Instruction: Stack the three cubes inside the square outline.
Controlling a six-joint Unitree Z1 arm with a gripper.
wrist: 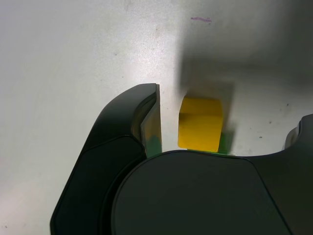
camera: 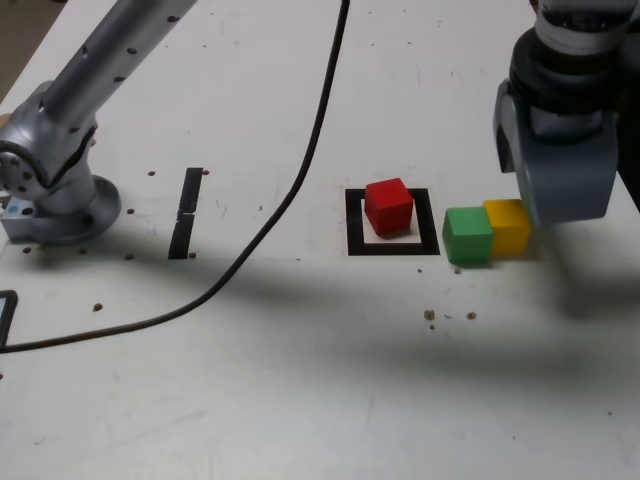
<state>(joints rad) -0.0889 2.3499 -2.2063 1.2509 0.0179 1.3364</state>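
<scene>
Gripper [wrist: 230, 115] spread wide above yellow cube [wrist: 200, 124], nothing clamped. Green cube [camera: 467, 235] just beside yellow. Red cube [camera: 388, 207] inside square outline [camera: 355, 222], on exterior view's left of both others.

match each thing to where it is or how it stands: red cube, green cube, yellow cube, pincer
1. red cube
2. green cube
3. yellow cube
4. pincer

A. open, holding nothing
B. inside the square outline
C. between the other two cubes in the exterior view
D. farthest right of the cubes in the exterior view

1-B, 2-C, 3-D, 4-A
</scene>
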